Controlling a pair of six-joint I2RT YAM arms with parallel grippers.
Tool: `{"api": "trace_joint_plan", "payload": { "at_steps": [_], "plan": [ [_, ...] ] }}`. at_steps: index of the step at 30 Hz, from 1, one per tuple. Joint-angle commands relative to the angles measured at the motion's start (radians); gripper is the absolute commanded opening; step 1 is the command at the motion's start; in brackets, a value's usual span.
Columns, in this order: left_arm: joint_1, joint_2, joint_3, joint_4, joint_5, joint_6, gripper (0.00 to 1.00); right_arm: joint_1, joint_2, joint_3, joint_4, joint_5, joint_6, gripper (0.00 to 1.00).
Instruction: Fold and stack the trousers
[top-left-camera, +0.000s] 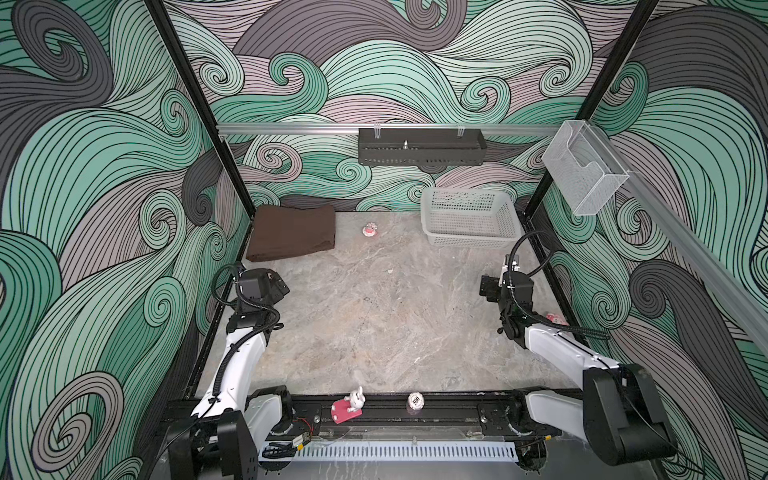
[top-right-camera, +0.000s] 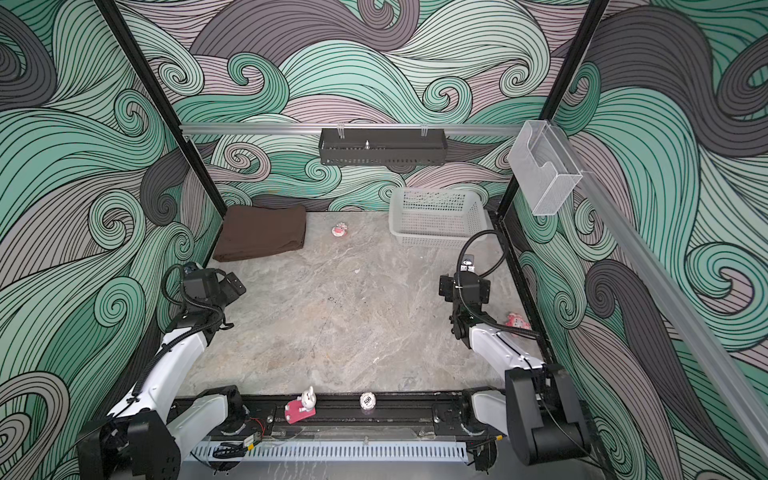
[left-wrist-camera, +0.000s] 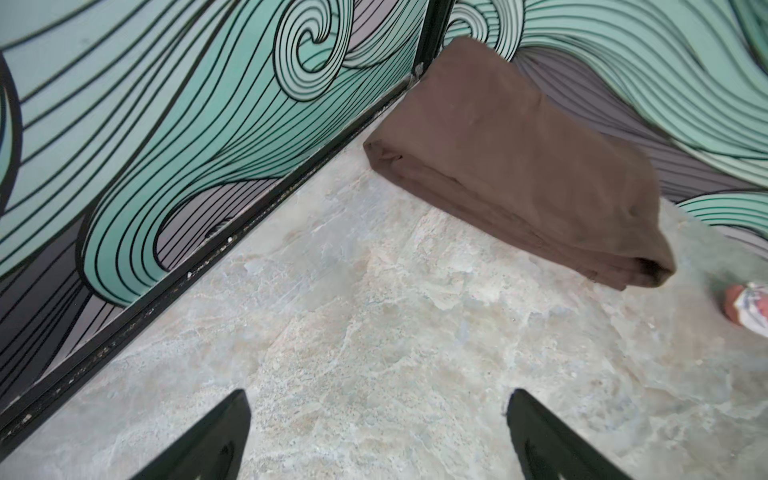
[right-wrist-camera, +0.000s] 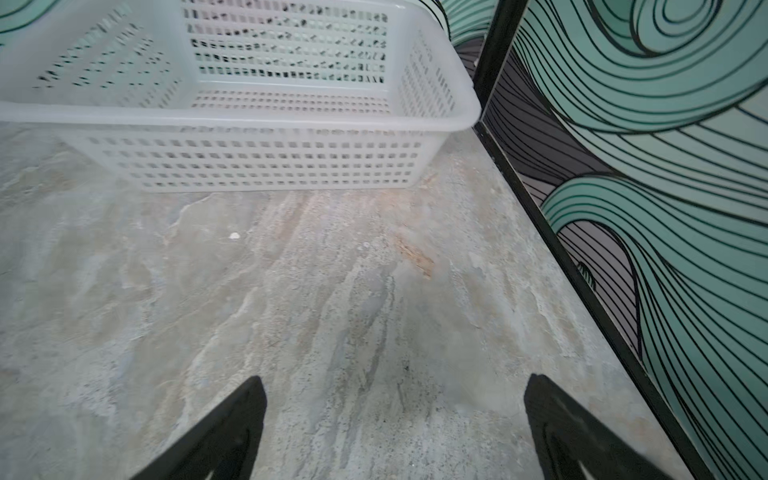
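The trousers (top-left-camera: 291, 232) (top-right-camera: 262, 235) lie folded into a thick dark brown rectangle in the table's back left corner, against both walls. In the left wrist view the trousers (left-wrist-camera: 519, 158) show stacked layers along their near edge. My left gripper (left-wrist-camera: 378, 399) hovers over bare table a little in front of them, open, with nothing between its black fingers. In a top view the left gripper (top-left-camera: 272, 282) sits near the left wall. My right gripper (right-wrist-camera: 395, 382) (top-left-camera: 509, 270) is open and empty over bare table near the right wall, facing the basket.
A white mesh basket (top-left-camera: 469, 237) (right-wrist-camera: 249, 118) stands empty at the back right. A small pink figure (top-left-camera: 369, 229) (left-wrist-camera: 748, 305) sits right of the trousers. Another pink toy (top-left-camera: 557, 319) lies by the right wall. A rabbit figure (top-left-camera: 351, 405) and a token (top-left-camera: 416, 401) rest on the front rail.
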Motion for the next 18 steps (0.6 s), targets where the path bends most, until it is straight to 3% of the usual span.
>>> {"api": "trace_joint_plan", "payload": {
  "at_steps": [1, 10, 13, 16, 18],
  "plan": [
    [0.014, 0.008, -0.025, 0.119, -0.046, 0.004, 0.99, -0.019, 0.053, -0.031, 0.147, 0.008, 0.029, 0.99],
    [0.033, 0.138, -0.068, 0.347, 0.013, 0.154, 0.99, -0.064, 0.265, -0.006, 0.382, -0.073, 0.004, 0.99],
    [0.036, 0.206, -0.068, 0.438, 0.075, 0.153, 0.98, -0.068, 0.258, -0.012, 0.375, -0.142, -0.016, 0.99],
    [0.035, 0.273, -0.059, 0.513, 0.119, 0.145, 0.98, -0.07, 0.317, -0.08, 0.566, -0.148, -0.022, 0.99],
    [0.034, 0.315, -0.058, 0.558, 0.121, 0.147, 0.98, -0.07, 0.303, -0.069, 0.524, -0.151, -0.018, 0.99]
  ]
}}
